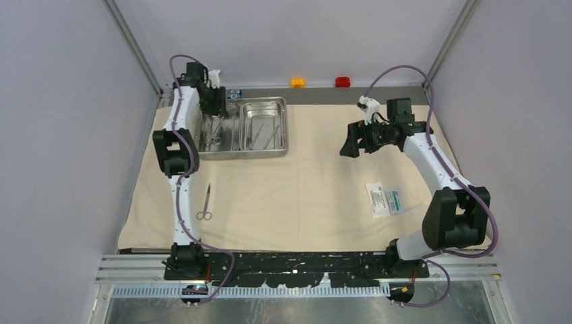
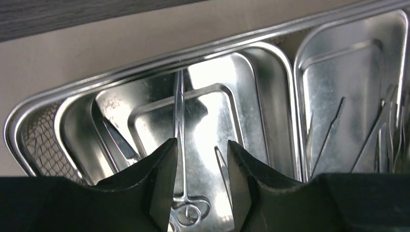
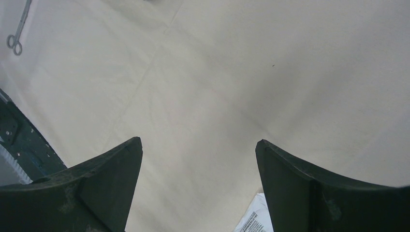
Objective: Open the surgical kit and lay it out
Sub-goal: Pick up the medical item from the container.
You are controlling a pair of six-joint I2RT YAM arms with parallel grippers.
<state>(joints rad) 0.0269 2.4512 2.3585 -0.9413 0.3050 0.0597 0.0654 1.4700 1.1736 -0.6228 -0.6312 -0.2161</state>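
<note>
The beige cloth wrap (image 1: 303, 182) lies spread flat over the table. At its back left stands the steel two-compartment tray (image 1: 287, 128). My left gripper (image 1: 214, 108) hangs over the left compartment (image 2: 241, 77), jaws partly open (image 2: 200, 142). Ring-handled forceps (image 2: 180, 121) lie on the tray floor between the jaws, close beside the left finger (image 2: 162, 188), not clamped. A thin tool (image 2: 220, 162) lies by the right finger. Several slim tools (image 2: 333, 130) rest in the right compartment. Scissors (image 1: 204, 202) and the white-and-green packet (image 1: 384, 199) lie on the cloth. My right gripper (image 3: 198, 141) hovers open over bare cloth.
An orange button (image 1: 297, 82) and a red button (image 1: 343, 82) sit on the back ledge. A small black-and-blue block (image 1: 235, 92) lies behind the tray. Side walls close in the table left and right. The black base rail (image 1: 297, 263) runs along the near edge.
</note>
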